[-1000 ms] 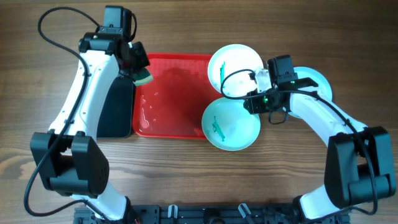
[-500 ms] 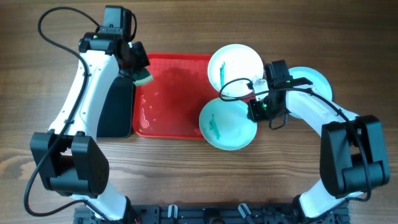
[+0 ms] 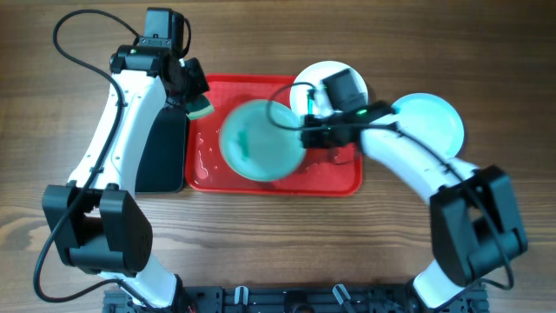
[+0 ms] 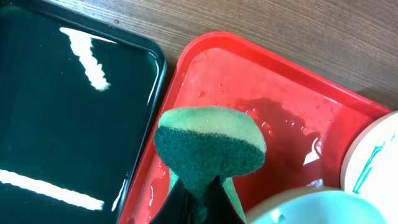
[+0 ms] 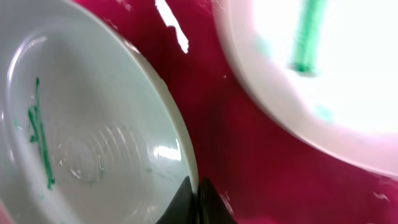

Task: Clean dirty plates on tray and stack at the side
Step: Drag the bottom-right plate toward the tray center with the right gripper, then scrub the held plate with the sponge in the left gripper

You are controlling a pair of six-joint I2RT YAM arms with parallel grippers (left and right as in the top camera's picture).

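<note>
My right gripper (image 3: 306, 139) is shut on the rim of a pale turquoise plate (image 3: 259, 139) with a teal-green smear, holding it over the middle of the red tray (image 3: 330, 178). The rim sits between the fingertips in the right wrist view (image 5: 198, 190), where the plate (image 5: 93, 124) fills the left. A white plate (image 3: 323, 78) with a green smear lies at the tray's far right corner; it also shows in the right wrist view (image 5: 329, 74). A second turquoise plate (image 3: 430, 122) lies on the table to the right. My left gripper (image 3: 193, 103) is shut on the green sponge (image 4: 208, 143) over the tray's left edge.
A black rectangular tray (image 3: 161, 152) lies just left of the red tray, under my left arm; it also shows in the left wrist view (image 4: 68, 118). Water drops lie on the red tray (image 4: 273, 99). Bare wooden table (image 3: 261, 243) lies in front.
My right gripper has carried the smeared turquoise plate left from the tray's right front edge to over the tray's middle. The left arm with the sponge has not moved.
</note>
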